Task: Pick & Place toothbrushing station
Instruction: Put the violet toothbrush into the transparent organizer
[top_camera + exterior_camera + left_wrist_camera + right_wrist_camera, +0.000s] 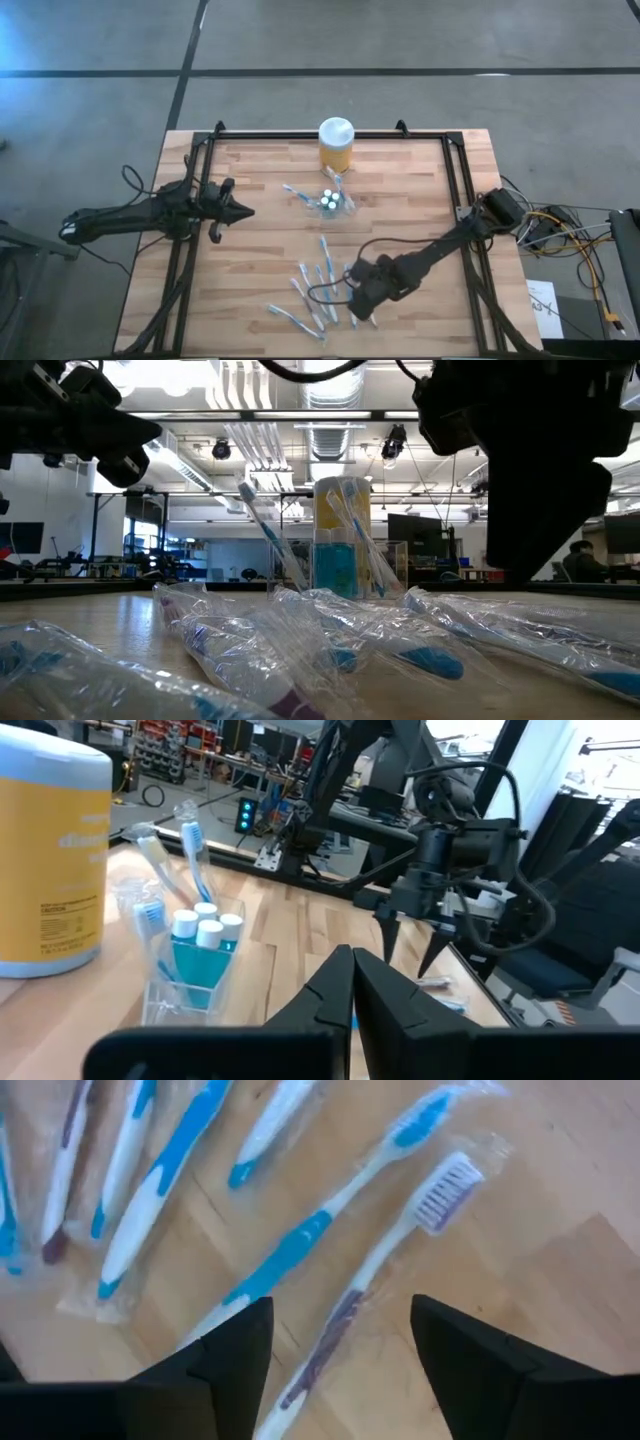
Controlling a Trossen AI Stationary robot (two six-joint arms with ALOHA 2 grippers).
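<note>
A small clear holder (330,201) stands at the table's middle, with three toothbrushes upright in it and white-capped round pieces (207,927) on top; it also shows in the low view (340,560). Several blue-and-white toothbrushes in clear wrappers (315,290) lie flat near the front edge. My right gripper (340,1350) is open above them. Its fingers stand on either side of a white toothbrush with a purple handle (375,1285) and do not touch it. My left gripper (243,211) is shut and empty, left of the holder, above the table.
A yellow jar with a white lid (336,145) stands just beyond the holder at the far edge. A dark frame (455,170) runs along the table's sides and back. Bare wood lies between my left gripper and the holder.
</note>
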